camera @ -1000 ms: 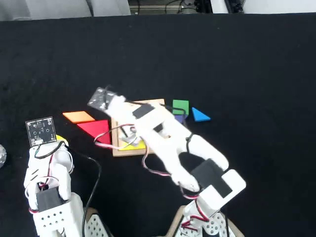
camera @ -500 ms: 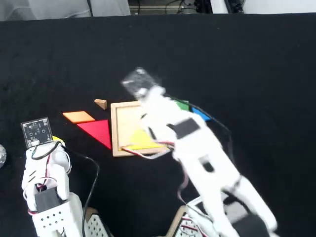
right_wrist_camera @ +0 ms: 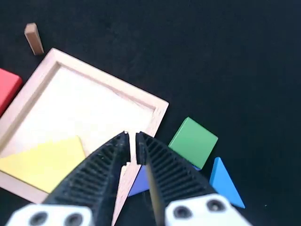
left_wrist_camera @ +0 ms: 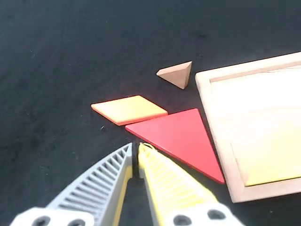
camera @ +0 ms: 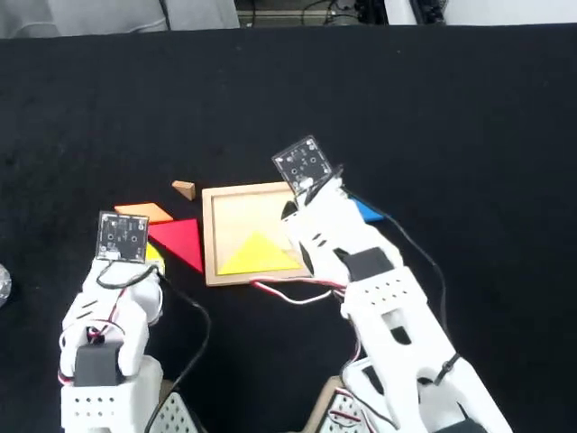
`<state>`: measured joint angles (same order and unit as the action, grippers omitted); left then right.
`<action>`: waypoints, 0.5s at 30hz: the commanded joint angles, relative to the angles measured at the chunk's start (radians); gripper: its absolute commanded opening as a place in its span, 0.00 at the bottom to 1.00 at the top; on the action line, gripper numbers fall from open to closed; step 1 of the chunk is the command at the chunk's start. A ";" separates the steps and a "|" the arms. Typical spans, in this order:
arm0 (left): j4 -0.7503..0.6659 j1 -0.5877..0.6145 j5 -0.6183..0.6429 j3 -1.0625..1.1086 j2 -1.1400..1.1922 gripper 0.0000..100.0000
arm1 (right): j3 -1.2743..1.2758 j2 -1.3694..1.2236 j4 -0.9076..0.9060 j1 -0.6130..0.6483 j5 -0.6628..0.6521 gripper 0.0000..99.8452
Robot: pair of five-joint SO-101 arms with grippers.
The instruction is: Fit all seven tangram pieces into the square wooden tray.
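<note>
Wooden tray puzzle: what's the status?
Left gripper shut, right gripper slightly open. Yellow triangle inside square wooden tray; red triangle, orange parallelogram outside. Tray rim under right gripper.

A black worktop [camera: 487, 108] stretches across the scene. Beyond the worktop's far edge lies a pale grey surface [camera: 108, 13], with dark cables [camera: 338, 11] bunched beside it. At the worktop's left edge a small silvery object [camera: 3, 282] is visible, too cut off to identify.

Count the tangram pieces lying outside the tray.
6. Left of the tray: red triangle, orange parallelogram, small wooden triangle. Right of it: green square, blue triangle, and a purple piece partly hidden under the right claw.
</note>
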<state>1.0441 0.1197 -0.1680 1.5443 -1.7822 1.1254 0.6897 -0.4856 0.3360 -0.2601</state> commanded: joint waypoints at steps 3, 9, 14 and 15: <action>-0.123 -0.001 0.018 -0.211 0.298 0.09 | -0.001 -0.008 0.026 -0.020 0.009 0.04; -0.118 -0.004 0.250 -0.613 1.003 0.09 | 0.005 -0.010 0.026 -0.021 0.009 0.04; 0.040 -0.041 0.571 -0.957 1.522 0.09 | 0.008 -0.010 0.026 -0.021 0.009 0.04; 0.071 -0.048 0.614 -1.007 1.587 0.09 | 0.008 -0.010 0.026 -0.021 0.009 0.04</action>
<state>1.0012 0.1074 0.2202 0.8232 -0.5762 1.1377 0.6866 -0.4826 0.3284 -0.2601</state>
